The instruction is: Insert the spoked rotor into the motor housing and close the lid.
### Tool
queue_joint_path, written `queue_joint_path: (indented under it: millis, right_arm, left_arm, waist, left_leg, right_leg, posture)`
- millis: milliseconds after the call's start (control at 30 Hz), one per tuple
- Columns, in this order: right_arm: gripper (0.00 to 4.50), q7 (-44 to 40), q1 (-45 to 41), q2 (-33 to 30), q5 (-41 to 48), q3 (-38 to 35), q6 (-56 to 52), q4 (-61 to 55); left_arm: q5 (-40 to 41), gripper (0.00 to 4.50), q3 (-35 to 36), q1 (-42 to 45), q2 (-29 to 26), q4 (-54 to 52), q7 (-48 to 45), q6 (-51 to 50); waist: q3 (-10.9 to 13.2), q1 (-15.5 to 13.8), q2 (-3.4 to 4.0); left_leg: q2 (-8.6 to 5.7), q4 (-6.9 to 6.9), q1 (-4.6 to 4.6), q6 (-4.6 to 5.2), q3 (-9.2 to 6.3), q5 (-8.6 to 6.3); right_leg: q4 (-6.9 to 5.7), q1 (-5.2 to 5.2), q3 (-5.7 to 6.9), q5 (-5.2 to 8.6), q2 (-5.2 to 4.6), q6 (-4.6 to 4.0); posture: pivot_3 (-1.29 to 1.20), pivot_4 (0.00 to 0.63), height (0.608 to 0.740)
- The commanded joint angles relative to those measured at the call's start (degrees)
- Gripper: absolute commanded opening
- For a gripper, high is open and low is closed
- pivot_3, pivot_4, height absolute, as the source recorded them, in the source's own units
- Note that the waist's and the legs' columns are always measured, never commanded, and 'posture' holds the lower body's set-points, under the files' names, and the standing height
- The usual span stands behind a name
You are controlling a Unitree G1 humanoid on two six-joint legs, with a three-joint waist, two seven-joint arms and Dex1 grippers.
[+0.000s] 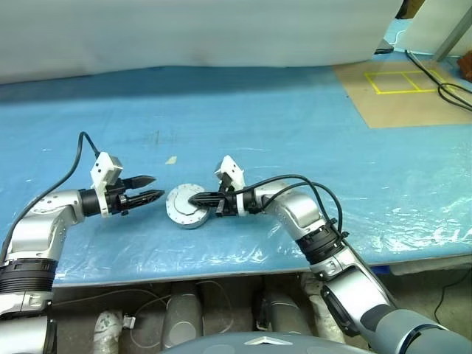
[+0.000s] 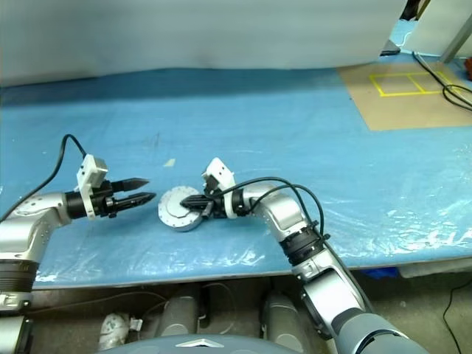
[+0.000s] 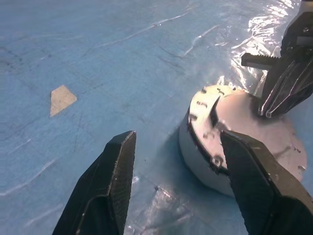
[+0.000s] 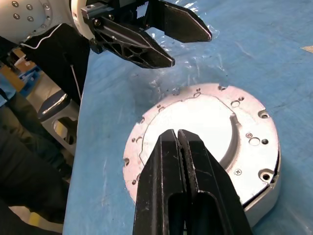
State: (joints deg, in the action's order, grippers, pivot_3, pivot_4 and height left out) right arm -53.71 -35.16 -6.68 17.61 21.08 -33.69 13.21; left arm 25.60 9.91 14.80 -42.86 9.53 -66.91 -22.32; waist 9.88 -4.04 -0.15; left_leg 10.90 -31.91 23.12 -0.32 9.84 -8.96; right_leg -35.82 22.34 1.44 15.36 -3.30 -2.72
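Blue sheeting covers the desk (image 1: 295,133); the lid (image 1: 186,204) sits closed on the motor housing (image 1: 190,220). Left wrist view: left hand (image 3: 176,186) apart, empty, nearby. Right wrist view: right hand (image 4: 179,142) pinched together above the lid, probably to press it.

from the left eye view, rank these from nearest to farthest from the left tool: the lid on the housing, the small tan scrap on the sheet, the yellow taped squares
1. The lid, just to the right of the left tool, with the right tool over it.
2. The tan scrap, a little beyond the tool, on the blue sheet.
3. The yellow taped squares, far right corner.
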Motion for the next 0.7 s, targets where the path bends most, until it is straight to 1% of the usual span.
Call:
queue_joint_path:
  millis: [33, 167, 333, 433, 533, 600, 700]
  right_arm:
    - [0.00, -0.23, 0.53, 0.18, -1.84, 1.34, 1.20, 2.36]
    - [0.00, -2.31, 2.82, -1.39, -2.39, 2.64, 1.44, 2.27]
    - [0.00, -2.12, 2.22, -1.09, 0.77, -1.40, -0.02, -2.29]
    - [0.00, -2.68, 1.17, -1.82, 0.17, -1.00, 1.40, -4.57]
    - [0.60, -2.64, 0.33, -1.63, 0.03, -0.87, 2.65, -6.00]
    - [1.25, -2.45, -0.77, -1.02, 0.37, -1.27, 2.64, -6.08]
    - [2.30, -4.94, -1.77, -1.50, 1.48, -0.40, 1.11, -7.38]
  left_arm:
    - [1.27, 2.87, 1.59, -0.85, -0.86, -2.47, -0.30, 0.21]
    - [3.92, 2.87, 1.30, -3.15, -0.35, -6.78, -1.91, -1.37]
    - [4.70, 2.87, 1.14, -6.92, -2.95, -9.48, -5.57, -1.45]
    - [5.09, 2.87, 0.75, -9.27, -4.26, -11.94, -7.55, -1.28]
    - [4.04, 2.93, 0.02, -10.79, -5.43, -13.56, -8.39, -0.32]
    - [2.59, 2.93, -0.66, -11.38, -5.63, -13.89, -8.36, 1.64]
    - [3.97, 2.93, -0.46, -12.48, -4.52, -16.51, -7.69, 1.30]
  waist:
    - [-0.01, 0.02, -0.01]
    - [-0.02, 0.03, -0.01]
    - [-0.02, 0.11, -0.01]
    - [-0.02, 0.00, 0.00]
    - [-0.02, 0.00, 0.00]
    - [-0.01, 0.01, 0.00]
    - [-0.01, 0.02, 0.00]
  left_leg:
    - [0.00, 0.00, -0.05, 0.00, 0.00, 0.00]
    - [0.02, 0.00, -0.13, 0.00, 0.00, 0.00]
    - [0.04, 0.00, -0.22, 0.01, 0.01, 0.00]
    - [0.04, 0.00, -0.22, 0.01, 0.01, 0.00]
    - [0.02, 0.00, -0.18, 0.01, 0.03, 0.00]
    - [0.03, 0.01, -0.18, 0.01, 0.03, 0.00]
    - [0.04, 0.01, -0.17, 0.01, 0.03, 0.00]
  right_leg:
    - [0.00, -0.03, 0.00, 0.00, 0.00, 0.00]
    - [-0.01, -0.09, -0.01, 0.01, 0.01, -0.02]
    - [0.00, -0.14, -0.02, 0.02, 0.02, -0.03]
    - [0.01, -0.14, -0.03, 0.02, 0.03, -0.03]
    - [0.04, -0.13, -0.03, 0.02, 0.01, -0.03]
    - [0.02, -0.10, -0.03, 0.02, 0.02, -0.03]
    - [0.02, -0.10, -0.04, 0.02, 0.02, -0.03]
  posture:
    - [0.00, 0.150, 0.740]
    - [0.00, 0.150, 0.740]
    - [0.00, 0.150, 0.740]
    - [0.00, 0.150, 0.740]
    - [0.00, 0.150, 0.740]
    - [0.00, 0.150, 0.740]
    - [0.00, 0.150, 0.740]
